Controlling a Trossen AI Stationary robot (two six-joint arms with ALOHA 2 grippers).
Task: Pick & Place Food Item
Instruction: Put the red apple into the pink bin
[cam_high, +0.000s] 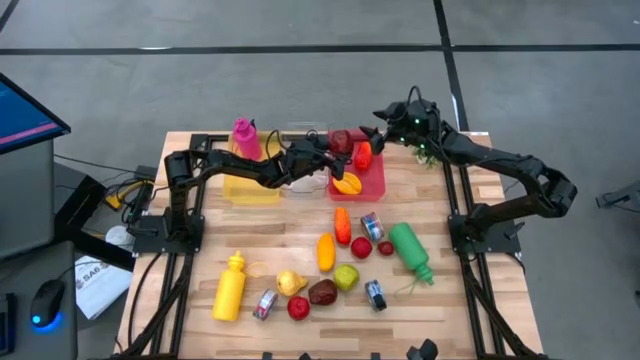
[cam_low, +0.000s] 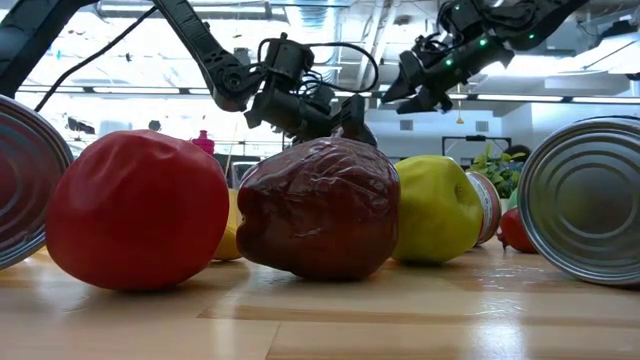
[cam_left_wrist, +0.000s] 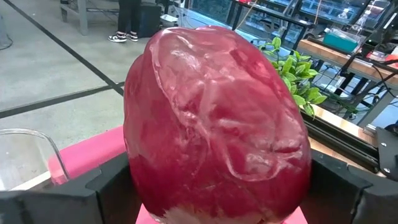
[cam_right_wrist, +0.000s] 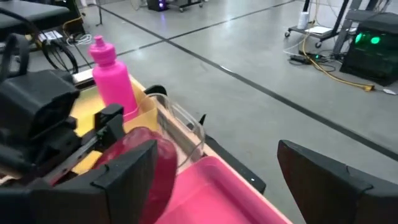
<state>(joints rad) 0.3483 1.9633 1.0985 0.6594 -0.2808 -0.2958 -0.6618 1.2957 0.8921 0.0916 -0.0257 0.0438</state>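
Two grippers meet at the high view's upper centre: the left gripper (cam_high: 328, 152), fingers clamped on a glossy dark-red fruit (cam_left_wrist: 214, 118), hovers over the pink plastic bin (cam_high: 372, 183), needing only release, while the right gripper (cam_high: 383, 122) waits beside, fingers apart.

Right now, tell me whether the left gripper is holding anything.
Holding. The left gripper has a dark red fruit between its fingers, above the pink tray.

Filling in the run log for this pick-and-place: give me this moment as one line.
left tool: shut on dark red fruit, above pink tray | right tool: open, empty, by tray's far edge | fruit not yet placed
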